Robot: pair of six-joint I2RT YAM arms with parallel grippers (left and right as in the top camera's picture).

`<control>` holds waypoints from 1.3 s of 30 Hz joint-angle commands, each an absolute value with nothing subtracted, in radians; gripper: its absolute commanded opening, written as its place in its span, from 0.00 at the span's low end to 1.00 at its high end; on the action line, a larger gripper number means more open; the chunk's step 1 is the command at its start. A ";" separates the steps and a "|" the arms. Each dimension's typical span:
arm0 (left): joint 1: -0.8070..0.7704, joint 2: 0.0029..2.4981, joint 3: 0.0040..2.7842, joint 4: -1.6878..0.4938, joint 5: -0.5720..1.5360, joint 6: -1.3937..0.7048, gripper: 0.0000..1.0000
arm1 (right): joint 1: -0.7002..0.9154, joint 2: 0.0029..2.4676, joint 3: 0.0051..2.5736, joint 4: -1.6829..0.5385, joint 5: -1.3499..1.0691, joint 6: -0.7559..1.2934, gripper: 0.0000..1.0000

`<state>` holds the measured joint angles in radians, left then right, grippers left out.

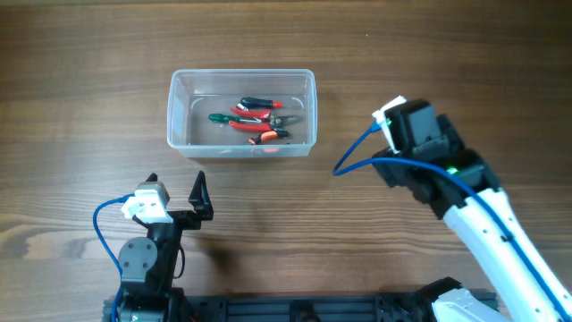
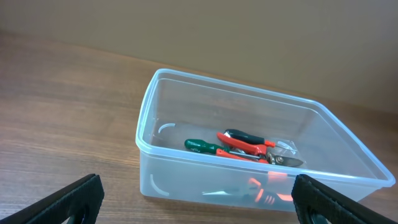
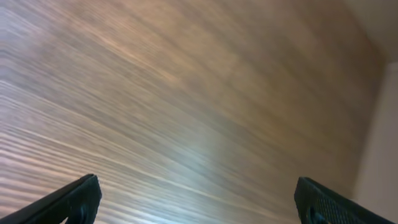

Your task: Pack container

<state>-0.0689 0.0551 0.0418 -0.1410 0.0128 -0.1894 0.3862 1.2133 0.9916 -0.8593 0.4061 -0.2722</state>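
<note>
The clear plastic container [image 1: 176, 112] stands on the wooden table at the upper middle. It holds several hand tools: a green-handled screwdriver [image 1: 222, 117], red-handled pliers [image 1: 253, 125] and a black-and-red-handled tool [image 1: 257, 102]. My left gripper [image 1: 177, 190] is open and empty, just short of the container's near wall. In the left wrist view the container [image 2: 144, 124] fills the middle, between my open fingers [image 2: 199, 205], with the screwdriver [image 2: 202, 146] and pliers [image 2: 244, 147] inside. My right gripper [image 3: 199, 199] is open and empty over bare, blurred wood; its arm [image 1: 420, 139] is right of the container.
Blue cables [image 1: 357, 156] loop off both wrists. A pale strip [image 3: 379, 143] runs along the right side of the right wrist view. Bare wood surrounds the container on all sides.
</note>
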 commanded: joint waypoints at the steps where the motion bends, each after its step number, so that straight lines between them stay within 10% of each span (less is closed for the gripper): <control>1: -0.063 0.054 0.038 -0.142 0.010 -0.198 1.00 | 0.384 1.195 0.875 -0.801 0.267 -0.236 0.99; 39: -0.063 0.054 0.038 -0.142 0.010 -0.198 1.00 | 0.190 0.855 0.726 -0.826 0.367 -0.274 1.00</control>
<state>-0.0689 0.0551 0.0418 -0.1410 0.0128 -0.1894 0.2169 0.9108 0.7334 -0.7841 0.2764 -0.2543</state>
